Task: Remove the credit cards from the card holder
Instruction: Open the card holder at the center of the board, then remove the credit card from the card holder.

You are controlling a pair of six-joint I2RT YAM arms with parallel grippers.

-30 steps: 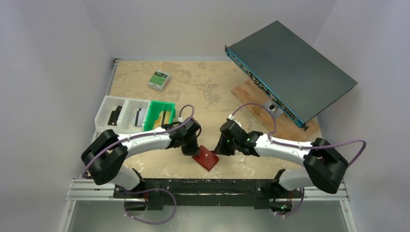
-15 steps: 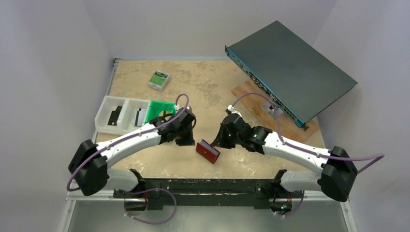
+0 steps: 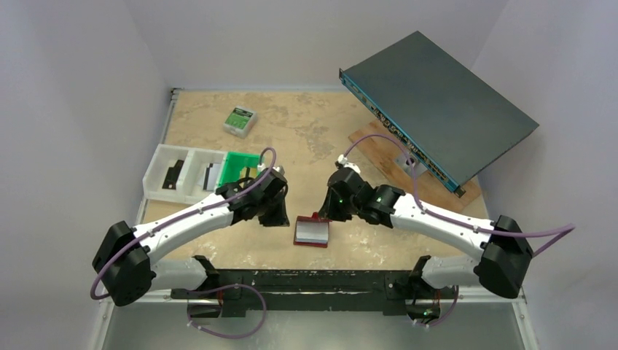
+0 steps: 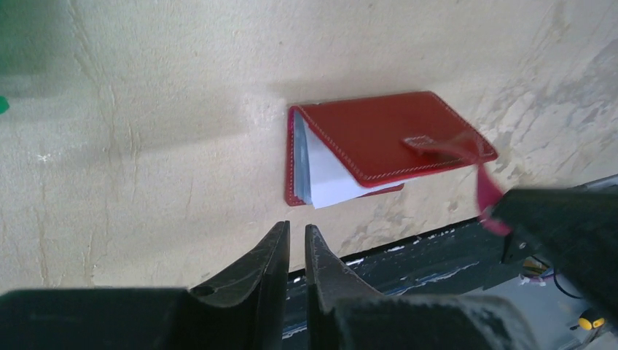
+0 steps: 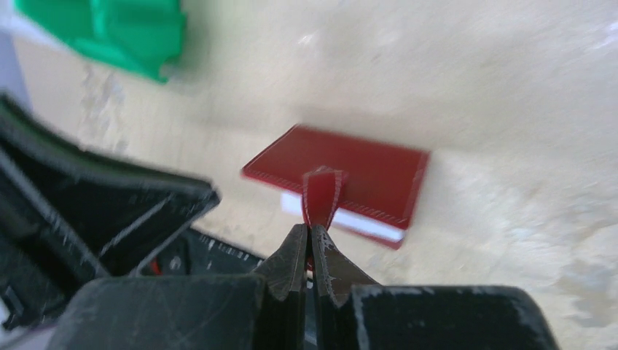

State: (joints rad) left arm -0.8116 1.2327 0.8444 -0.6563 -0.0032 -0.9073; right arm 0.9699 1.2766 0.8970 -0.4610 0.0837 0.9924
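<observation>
The red card holder (image 3: 311, 232) lies on the table near the front edge, between my two grippers. My right gripper (image 5: 310, 232) is shut on its snap tab (image 5: 321, 195) and holds the tab up, so the top cover (image 4: 379, 135) stands slightly raised. A pale layer (image 4: 331, 181) shows between the covers; I cannot tell whether it is a credit card or pocket lining. My left gripper (image 4: 297, 230) is shut and empty, just left of the holder and not touching it. It also shows in the top view (image 3: 279, 216), as does my right gripper (image 3: 324, 213).
A green bin (image 3: 240, 169) and a clear two-part tray (image 3: 178, 173) stand behind my left arm. A small green-and-white box (image 3: 240, 120) lies at the back left. A dark flat device (image 3: 437, 109) leans on a wooden board (image 3: 437, 188) at the right. The black rail (image 3: 306, 281) runs along the front edge.
My left gripper has risen and drawn back a little to the left. My right gripper has pulled the tab; the holder turned square and its pale inside now shows.
</observation>
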